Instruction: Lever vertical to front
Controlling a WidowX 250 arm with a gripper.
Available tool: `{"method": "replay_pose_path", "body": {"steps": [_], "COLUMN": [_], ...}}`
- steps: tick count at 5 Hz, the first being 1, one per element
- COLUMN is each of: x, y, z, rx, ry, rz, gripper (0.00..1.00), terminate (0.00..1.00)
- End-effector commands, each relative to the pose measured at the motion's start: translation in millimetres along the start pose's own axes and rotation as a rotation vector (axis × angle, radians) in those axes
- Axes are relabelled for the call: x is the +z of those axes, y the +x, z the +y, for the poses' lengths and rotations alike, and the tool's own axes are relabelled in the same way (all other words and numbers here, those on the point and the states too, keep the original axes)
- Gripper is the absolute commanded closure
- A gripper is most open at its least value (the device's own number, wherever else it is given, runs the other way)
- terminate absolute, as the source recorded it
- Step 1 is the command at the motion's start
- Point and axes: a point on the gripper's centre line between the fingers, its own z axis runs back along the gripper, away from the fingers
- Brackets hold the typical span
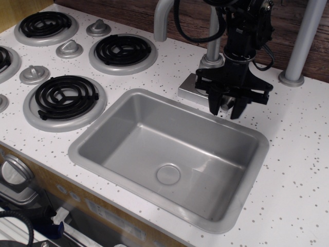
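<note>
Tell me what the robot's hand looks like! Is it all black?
Yes, mostly. The gripper is black, with two short chunky fingers pointing down under a wide black crossbar. Above that sits a round black wrist, and black cables loop around it. I can't see any writing or stickers.

the sink [169,154] sits in the counter [298,170], with the drain [168,174] in its floor. left of the sink lie the burners [66,98] with the knobs [69,49] between them. behind the sink's back rim stands the faucet base [193,87]. the gripper [227,106] hangs over that rim, just right of the base. a post [303,41] stands behind at the far right.
</note>
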Motion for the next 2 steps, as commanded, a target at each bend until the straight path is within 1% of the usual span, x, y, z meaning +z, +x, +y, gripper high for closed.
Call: {"method": "replay_pose_path", "body": {"steps": [1, 2], "x": [23, 39], "y": [1, -6], "z": [-4, -4], "rx": [0.015, 0.043], "ry": [-0.002, 0.040], "rz": [-0.024, -0.015], "gripper": [0.00, 0.00], "terminate": [0.00, 1.00]}}
